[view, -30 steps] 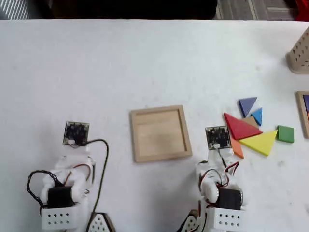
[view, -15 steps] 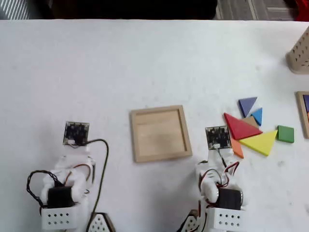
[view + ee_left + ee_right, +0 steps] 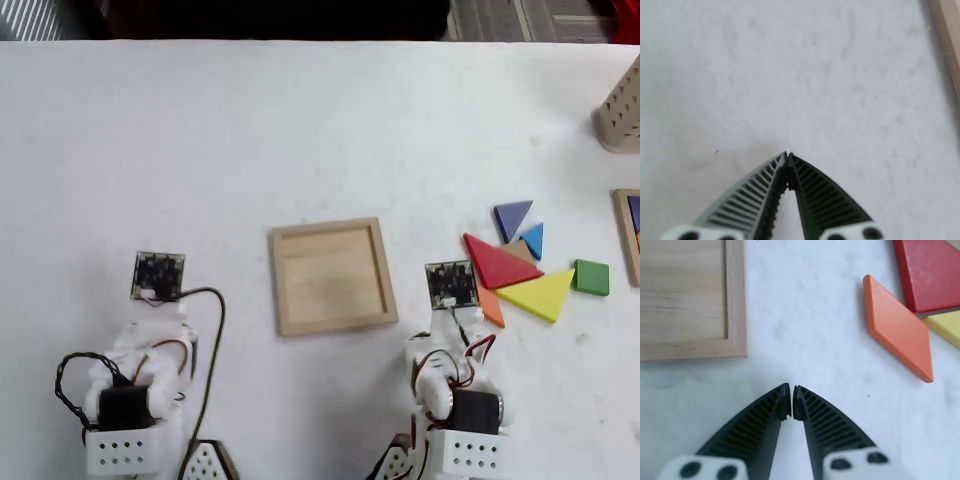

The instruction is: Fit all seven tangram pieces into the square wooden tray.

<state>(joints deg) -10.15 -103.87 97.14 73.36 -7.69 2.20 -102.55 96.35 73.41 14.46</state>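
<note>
from the high view, the square wooden tray [image 3: 277, 282] lies flat near the middle of the white table [image 3: 300, 130], its floor bare. the pieces lie in a cluster to its right, all outside it. a large red triangle [image 3: 495, 265] lies against a large yellow triangle [image 3: 543, 294]. an orange parallelogram [image 3: 490, 306] sits just beside both. a dark blue triangle [image 3: 512, 217] and a small light blue triangle [image 3: 534, 240] lie on the far side of the red one, with a tan wooden piece [image 3: 519, 250] between them and it. a green square [image 3: 591, 277] sits near the yellow tip. the left arm [image 3: 130, 400] sits well left of the tray. the right arm [image 3: 455, 400] sits at the near edge between tray and cluster.

in the left wrist view, the left gripper [image 3: 788, 156] hangs over bare table, its fingertips meeting with nothing between them. a strip of the tray's rim [image 3: 946, 40] shows off to one side.

in the right wrist view, the right gripper [image 3: 791, 390] is closed on nothing, tips almost touching. it is over the table between the tray's corner [image 3: 735, 300] and the orange parallelogram [image 3: 897, 327], touching neither. the red [image 3: 930, 272] and yellow [image 3: 946, 327] triangles lie beyond the parallelogram.
</note>
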